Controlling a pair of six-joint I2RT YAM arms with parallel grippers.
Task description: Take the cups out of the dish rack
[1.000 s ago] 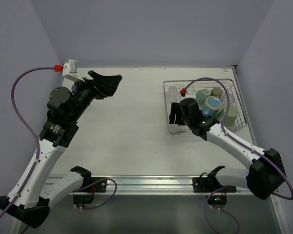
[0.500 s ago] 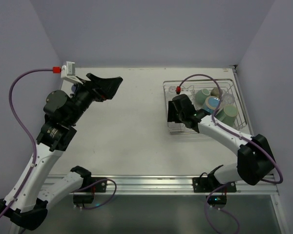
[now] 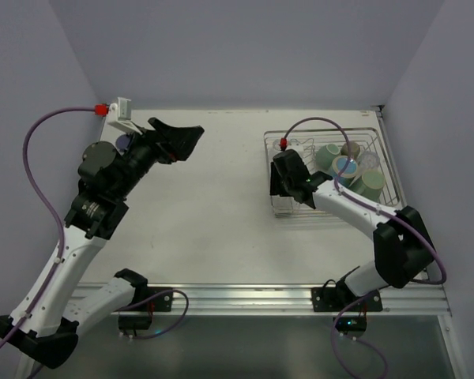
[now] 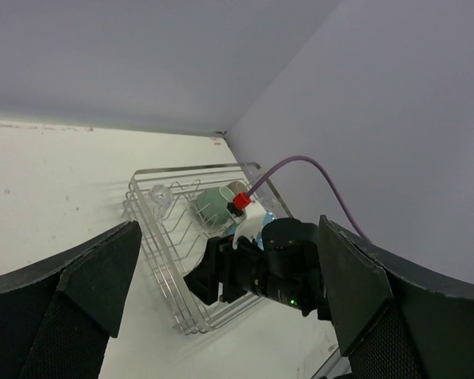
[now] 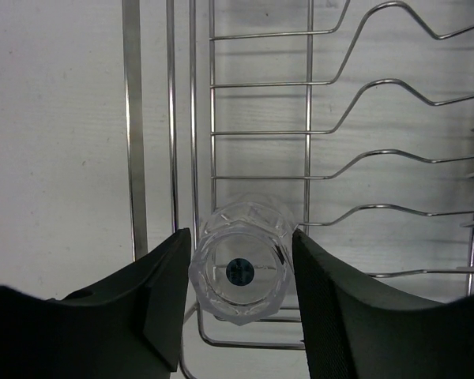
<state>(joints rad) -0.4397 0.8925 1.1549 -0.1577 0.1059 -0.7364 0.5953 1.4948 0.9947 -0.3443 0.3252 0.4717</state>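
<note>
The silver wire dish rack point(image 3: 267, 154) stands at the back right of the table. In it are a pale green cup point(image 3: 328, 154), a blue cup point(image 3: 344, 166), a small olive-brown cup point(image 3: 350, 148), a clear glass point(image 3: 369, 160) and another green cup point(image 3: 372, 185). My right gripper point(image 3: 284, 178) hangs over the rack's left part. In the right wrist view it point(image 5: 241, 237) is shut on a clear glass cup point(image 5: 238, 272), base toward the camera, above the rack's wires point(image 5: 308, 118). My left gripper point(image 3: 182, 138) is open and empty, raised over the table's back left.
In the left wrist view the rack point(image 4: 154, 245) shows with a small clear glass point(image 4: 159, 192) at its far corner and my right arm point(image 4: 288, 260) over its near side. Purple cables loop above both arms. The walls stand close behind and to the right of the rack.
My right gripper has lowered a little over the rack's left section. My left arm has shifted a little to the right, its gripper still open.
</note>
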